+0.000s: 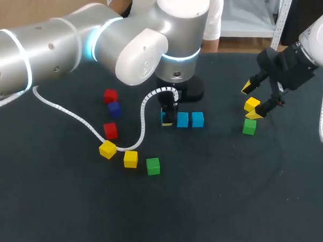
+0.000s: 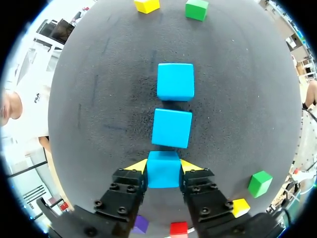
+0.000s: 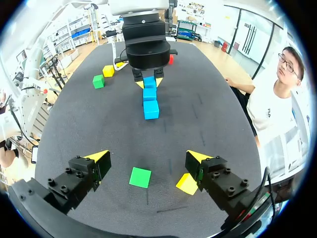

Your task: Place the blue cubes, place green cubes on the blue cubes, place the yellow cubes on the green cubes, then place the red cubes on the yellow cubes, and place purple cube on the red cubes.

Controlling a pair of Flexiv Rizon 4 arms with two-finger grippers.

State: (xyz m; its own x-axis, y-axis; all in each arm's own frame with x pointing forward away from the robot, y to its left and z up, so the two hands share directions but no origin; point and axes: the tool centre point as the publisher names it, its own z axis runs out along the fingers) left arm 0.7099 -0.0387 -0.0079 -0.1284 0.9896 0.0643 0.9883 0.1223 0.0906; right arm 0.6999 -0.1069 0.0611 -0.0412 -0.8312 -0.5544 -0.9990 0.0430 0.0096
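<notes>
While the left arm [image 1: 46, 57] crosses the rear of the table [image 1: 211, 209], a loose cluster lies under its span, well in from the front edge. The rear red cube [image 1: 110, 95] is just beside the purple cube [image 1: 114, 109], w/ the front red cube [image 1: 110, 130] nearer the front. Next come the left yellow cube [image 1: 107, 149] and middle yellow cube [image 1: 130, 159], close together, w/ the front green cube [image 1: 153, 166] just right of them. A white coiled cable [image 1: 143, 117] snakes over the table btwn this cluster and the blue row, passing by the left yellow cube.

The left gripper [image 2: 162, 167] is clenched on the held blue cube [image 2: 162, 174], one yellow tip on each side. Ahead of it, in one line w/ narrow gaps, sit the middle blue cube [image 2: 171, 128] and then the end blue cube [image 2: 175, 82]. A wide stretch of dark table separates that row from the right pair, and a broader one runs to the front edge.

The right gripper [image 3: 147, 157] hangs spread wide, gripping nothing, above the right green cube [image 3: 140, 177]. The right yellow cube [image 3: 187, 184] lies by one finger; can't tell if they touch. This pair sits nearer the rear edge than the left cluster's yellow cubes.
</notes>
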